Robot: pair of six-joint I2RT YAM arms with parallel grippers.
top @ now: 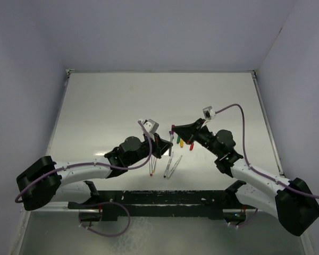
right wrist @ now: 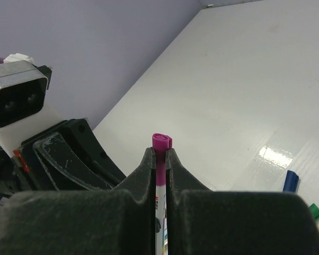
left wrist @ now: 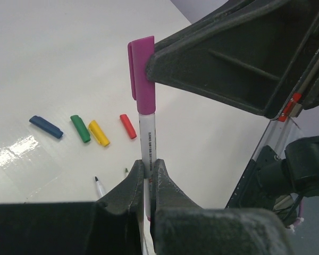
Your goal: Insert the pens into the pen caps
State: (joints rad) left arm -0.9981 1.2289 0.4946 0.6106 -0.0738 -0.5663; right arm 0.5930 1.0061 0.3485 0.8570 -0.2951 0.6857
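A white-barrelled pen (left wrist: 147, 133) stands up from my left gripper (left wrist: 147, 166), which is shut on its barrel. The purple pen cap (left wrist: 142, 74) sits over the pen's upper end, and my right gripper (right wrist: 160, 154) is shut on that cap (right wrist: 161, 142). In the top view the two grippers meet above the table's middle, left gripper (top: 160, 144) and right gripper (top: 176, 129). Blue (left wrist: 45, 127), green (left wrist: 80, 128), yellow (left wrist: 99, 133) and red (left wrist: 128, 126) caps lie in a row on the table. Uncapped pens (top: 170, 165) lie near the front.
The white table (top: 106, 106) is walled at the back and both sides. A black rail (top: 165, 199) with the arm bases runs along the near edge. Two more pens lie just left of the loose pair.
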